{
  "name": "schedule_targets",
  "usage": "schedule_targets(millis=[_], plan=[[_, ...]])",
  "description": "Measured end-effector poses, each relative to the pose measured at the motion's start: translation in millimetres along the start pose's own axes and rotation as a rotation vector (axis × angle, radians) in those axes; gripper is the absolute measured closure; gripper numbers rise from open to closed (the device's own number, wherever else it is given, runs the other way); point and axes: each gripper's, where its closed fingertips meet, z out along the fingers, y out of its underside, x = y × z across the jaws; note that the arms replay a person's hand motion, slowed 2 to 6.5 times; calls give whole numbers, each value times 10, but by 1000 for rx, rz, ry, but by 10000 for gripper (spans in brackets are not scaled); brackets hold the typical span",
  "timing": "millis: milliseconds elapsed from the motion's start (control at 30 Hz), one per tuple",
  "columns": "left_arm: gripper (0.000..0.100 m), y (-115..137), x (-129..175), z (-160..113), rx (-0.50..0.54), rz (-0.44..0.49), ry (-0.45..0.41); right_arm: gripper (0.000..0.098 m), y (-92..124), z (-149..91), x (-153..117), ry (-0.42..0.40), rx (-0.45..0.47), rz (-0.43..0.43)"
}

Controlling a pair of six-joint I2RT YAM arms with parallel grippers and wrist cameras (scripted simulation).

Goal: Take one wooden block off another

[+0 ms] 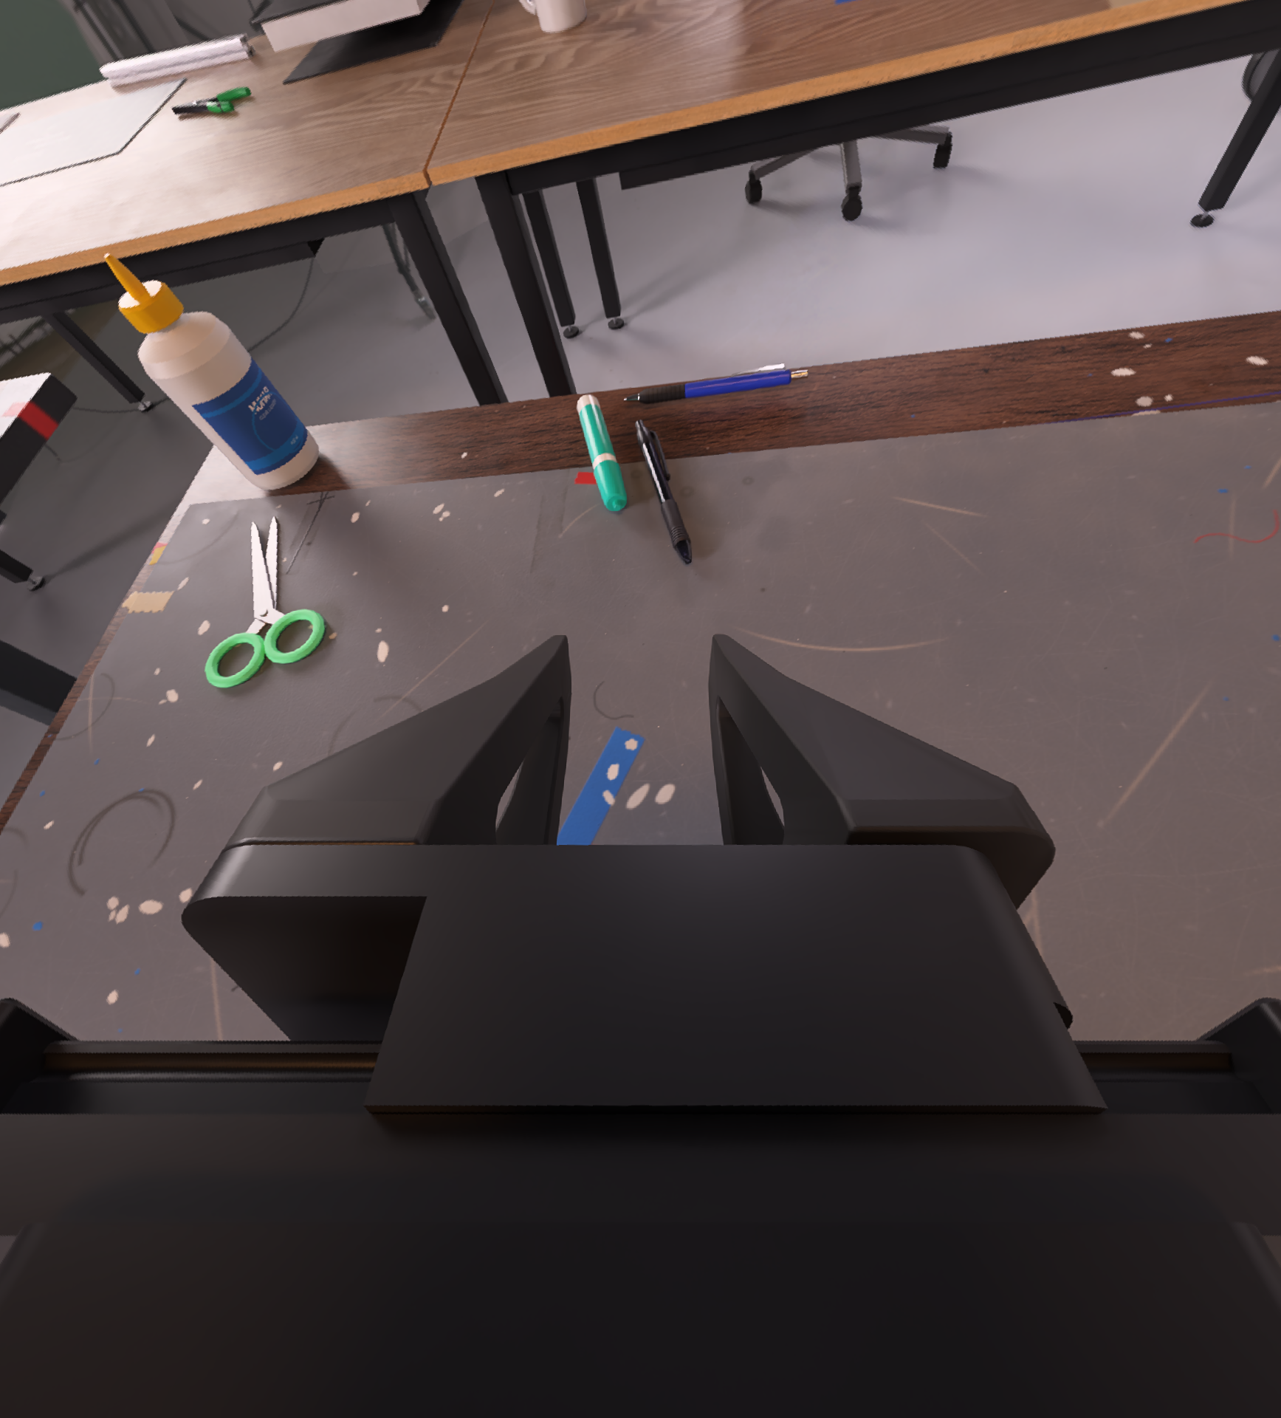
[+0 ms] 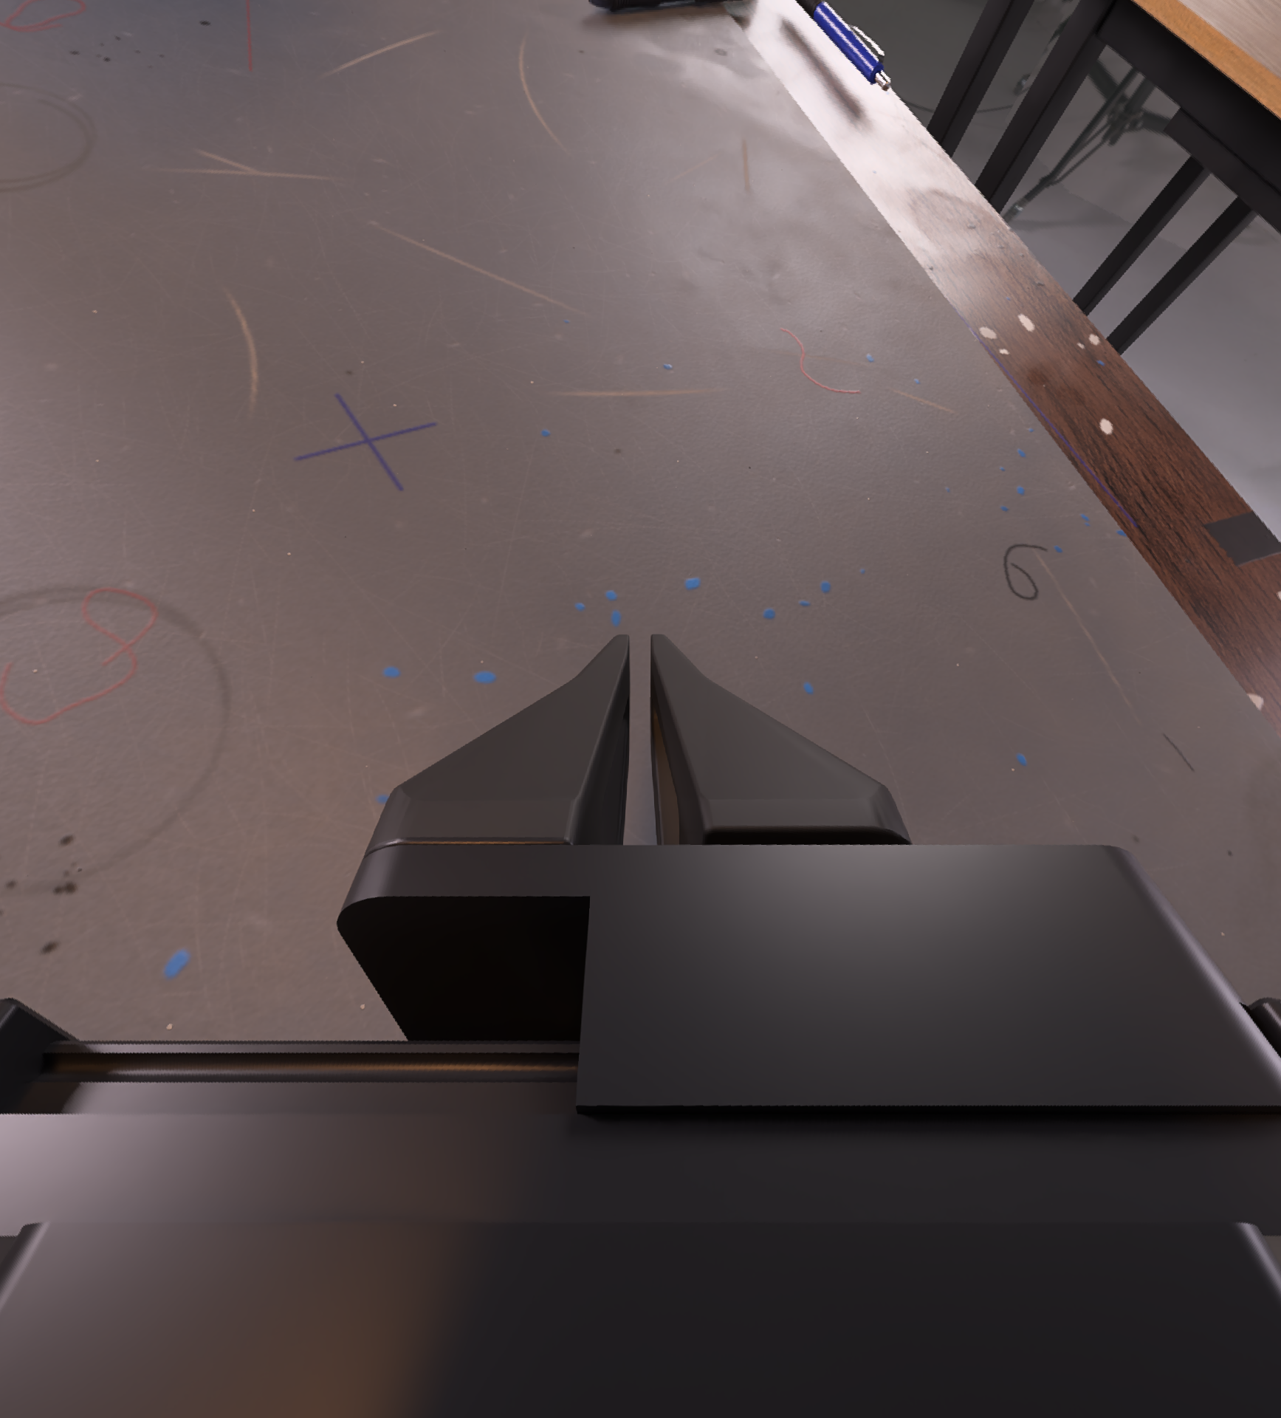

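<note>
Neither wrist view shows the wooden blocks, so I cannot say where on the grey mat (image 1: 928,614) they sit. The left gripper (image 1: 639,652) hangs spread and empty over the mat by the blue tape; the right gripper (image 2: 639,648) has its fingers nearly pressed together, holding nothing. The sensible start, I judge, is finding the stack, then spreading before descending.

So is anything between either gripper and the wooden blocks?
Cannot tell: no blocks show in either view. The left gripper, open, faces scissors and pens; the right gripper, shut, faces bare mat.
</note>
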Motion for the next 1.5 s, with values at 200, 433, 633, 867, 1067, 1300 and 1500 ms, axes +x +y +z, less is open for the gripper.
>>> schedule_targets(millis=[200,433,633,867,1067,1300,1500], plan=[[697,44,-268,25,-54,0,-43,928,13,3,-9,-1,-5,-3],[700,136,-621,76,-133,-19,-114,924,32,7,-28,-1,-19,-16],[702,311,-833,167,-224,-40,-134,924,39,15,-43,-1,-26,-32],[703,530,-999,282,-339,-69,-114,924,48,18,-60,-2,-32,-46],[703,826,-1094,368,-481,-64,-100,922,50,19,-68,-3,-34,-54],[702,1122,-1172,400,-628,-45,-98,919,51,20,-72,-2,-34,-59],[705,1264,-1222,401,-692,-30,-109,919,52,20,-71,0,-35,-62]])
